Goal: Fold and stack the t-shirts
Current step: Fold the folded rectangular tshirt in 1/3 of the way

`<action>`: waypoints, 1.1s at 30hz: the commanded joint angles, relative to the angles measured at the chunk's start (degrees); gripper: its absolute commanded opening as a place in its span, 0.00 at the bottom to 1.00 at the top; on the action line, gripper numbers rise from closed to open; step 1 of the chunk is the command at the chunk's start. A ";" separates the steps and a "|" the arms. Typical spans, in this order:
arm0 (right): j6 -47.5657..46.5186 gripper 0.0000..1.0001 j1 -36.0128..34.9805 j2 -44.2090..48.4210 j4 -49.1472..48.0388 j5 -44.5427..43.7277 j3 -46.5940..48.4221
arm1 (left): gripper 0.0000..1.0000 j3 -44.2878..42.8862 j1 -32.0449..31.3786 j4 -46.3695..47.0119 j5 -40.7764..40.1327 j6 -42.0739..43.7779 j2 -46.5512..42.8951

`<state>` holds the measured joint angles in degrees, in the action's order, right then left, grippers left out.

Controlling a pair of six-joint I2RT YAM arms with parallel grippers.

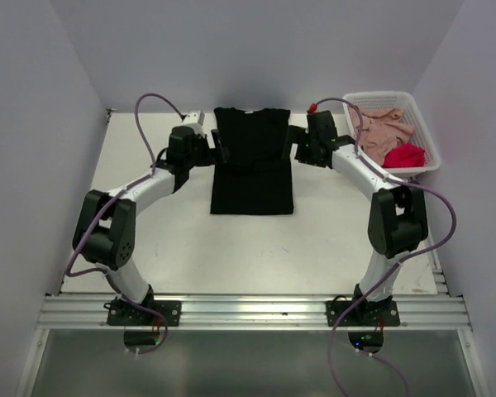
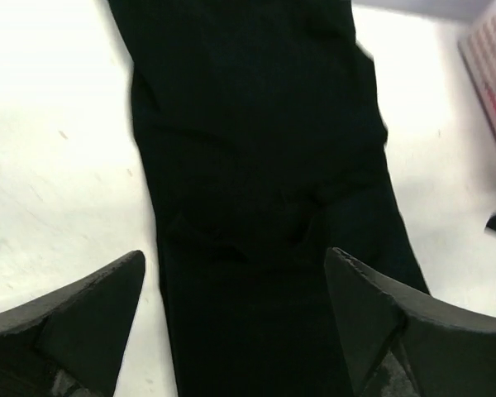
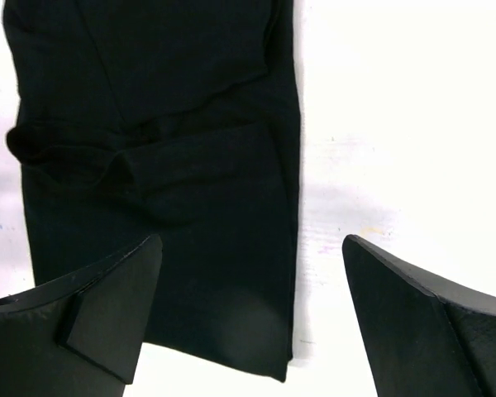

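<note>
The black t-shirt [image 1: 252, 161] lies flat at the far middle of the table, sides folded in to a narrow oblong, collar at the far end. It runs down the middle of the left wrist view [image 2: 256, 190] and the left half of the right wrist view [image 3: 157, 165]. My left gripper [image 1: 218, 149] is open over the shirt's left edge near the sleeve. My right gripper [image 1: 296, 147] is open over its right edge. Neither holds cloth. A dusty pink shirt [image 1: 386, 131] and a bright red shirt [image 1: 404, 155] lie crumpled in the basket.
The white lattice basket [image 1: 426, 132] stands at the far right corner; its edge shows in the left wrist view [image 2: 492, 74]. White walls close the table on three sides. An aluminium rail [image 1: 248, 310] runs along the near edge.
</note>
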<state>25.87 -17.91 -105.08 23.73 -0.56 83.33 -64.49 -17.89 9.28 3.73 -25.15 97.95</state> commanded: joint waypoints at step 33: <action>-0.91 0.00 0.42 -0.04 -4.57 3.90 -6.60 | 0.00 -15.14 4.26 13.22 26.59 -8.43 28.96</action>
<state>25.82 -17.80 -105.82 20.93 3.79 77.19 -76.44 -14.24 17.69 29.78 -33.04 126.28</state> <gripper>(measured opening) 0.008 0.005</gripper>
